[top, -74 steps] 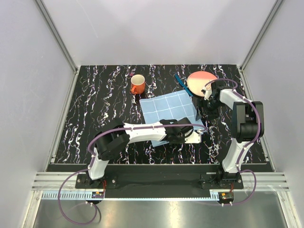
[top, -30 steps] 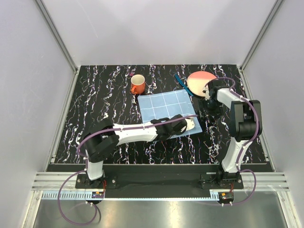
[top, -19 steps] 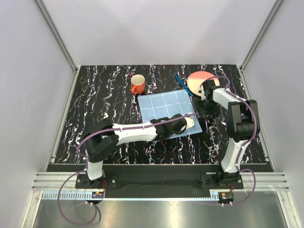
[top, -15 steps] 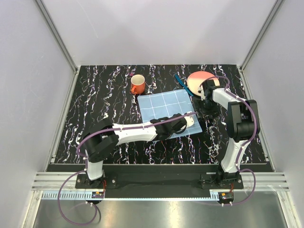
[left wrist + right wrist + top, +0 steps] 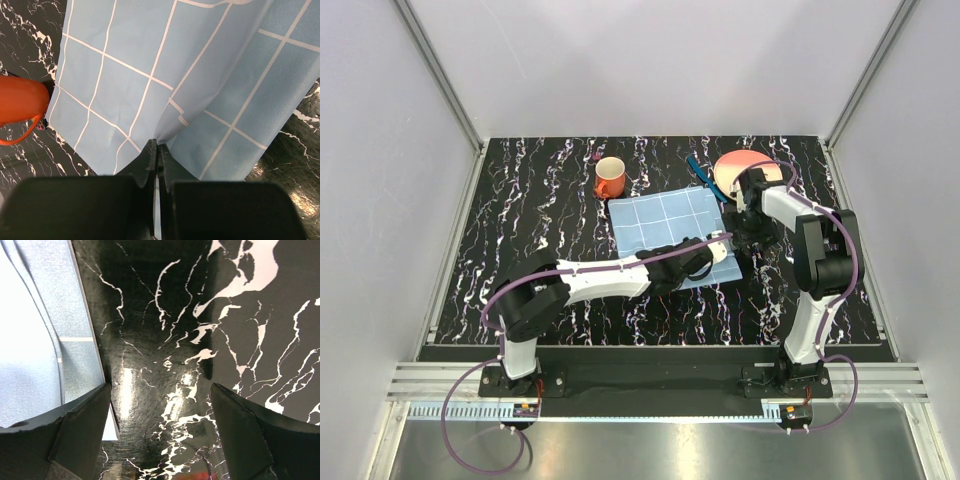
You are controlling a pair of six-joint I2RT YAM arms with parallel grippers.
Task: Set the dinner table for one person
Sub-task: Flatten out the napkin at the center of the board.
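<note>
We see the left gripper [image 5: 156,146] clamped on a fold of the blue checked mat [image 5: 125,75]; the right gripper [image 5: 160,410] holds its fingers apart over the marbled dinner table [image 5: 520,230], which fills mid-frame.

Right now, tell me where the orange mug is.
In the top view the orange mug stands on the table near its far edge, left of centre, just beyond the far-left corner of the blue checked cloth.
</note>
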